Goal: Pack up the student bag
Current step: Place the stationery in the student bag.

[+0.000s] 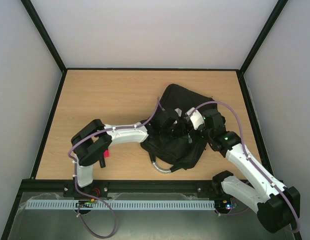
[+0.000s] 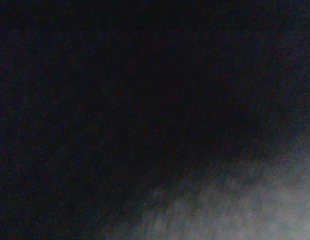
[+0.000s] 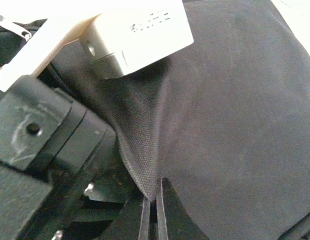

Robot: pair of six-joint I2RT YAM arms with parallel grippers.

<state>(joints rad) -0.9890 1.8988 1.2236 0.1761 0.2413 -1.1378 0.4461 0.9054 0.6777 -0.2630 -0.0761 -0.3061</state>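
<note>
R gripper (image 3: 155,214): a raised fold of the large black fabric student bag (image 3: 230,110) is pinched between its fingers. Bag is laid centre-right on the light wooden table (image 1: 105,100). L gripper (image 1: 170,124) is buried in the bag, state indeterminable (wrist view dark). Print on white plastic housing (image 3: 140,35) is illegible.

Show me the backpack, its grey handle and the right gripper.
student bag (image 1: 182,96): top view, bare fabric at its far end.
grey handle (image 1: 160,168): top view, middle of the loop.
right gripper (image 3: 154,202): right wrist view, between its fingertips.
</note>
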